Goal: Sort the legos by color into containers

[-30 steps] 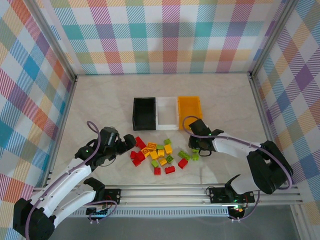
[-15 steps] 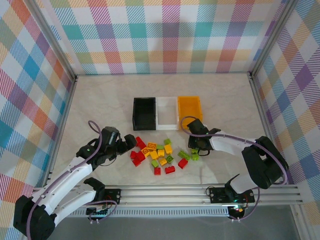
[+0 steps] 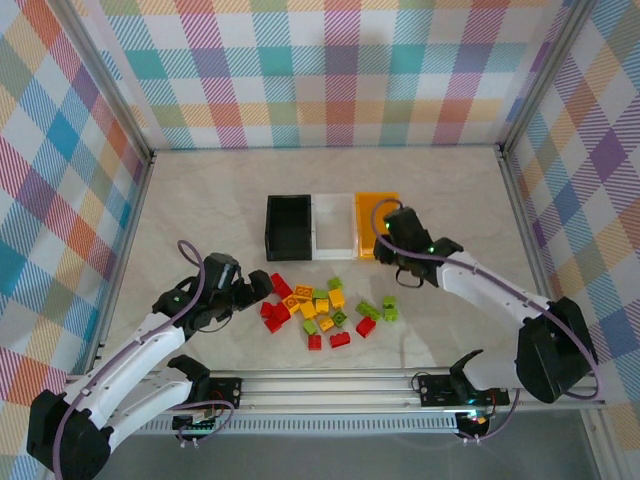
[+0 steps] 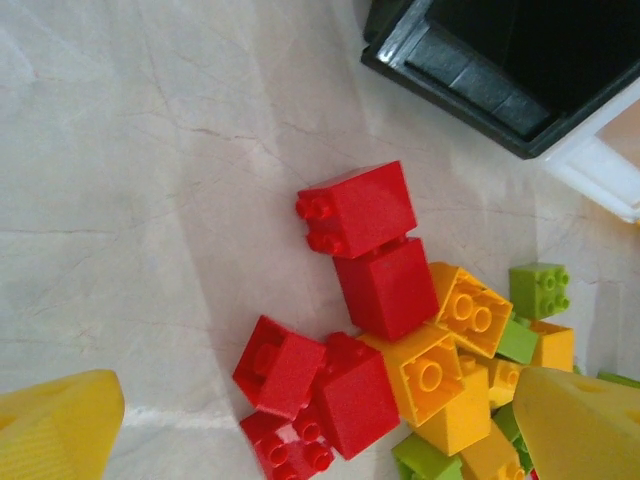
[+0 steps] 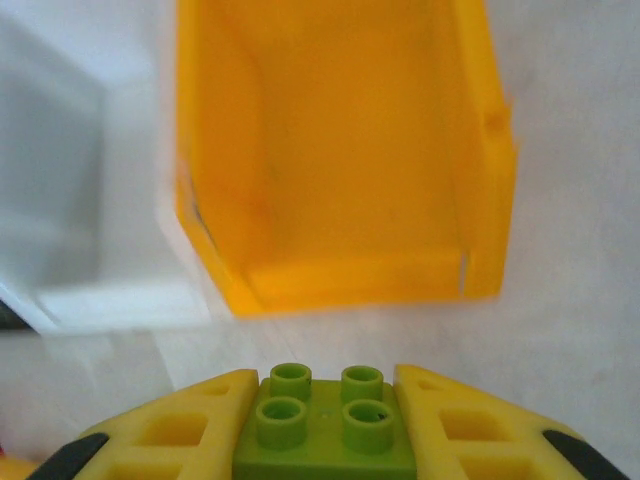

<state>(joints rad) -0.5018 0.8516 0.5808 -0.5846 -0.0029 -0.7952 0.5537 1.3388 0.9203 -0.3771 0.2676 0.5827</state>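
a: what has the right gripper [image 5: 325, 388] got hold of?
b: 1 lime green lego [image 5: 326, 442], 4 studs facing up. the 2 yellow fingers [image 5: 185, 432] are squeezed in against its sides.
a: and where is it?
b: at the near end of the orange bin [image 5: 340, 282]. from the wrist, the bin's open top lies just ahead of the held brick, and the white bin [image 5: 95, 210] is touching the orange one on its left.
a: the left gripper [image 3: 262, 286]?
b: spread wide, nothing in it. it sits at the left edge of the pile of legos [image 3: 322, 308], with red bricks [image 4: 360, 210] between its fingertips in the wrist view. i can't tell whether it touches any.
a: the rest of the bricks?
b: red, yellow-orange and green ones lie loose on the table [image 3: 200, 200], just in front of the 3 bins. the black bin [image 3: 289, 228] is at the left of the row, nearest the red ones.
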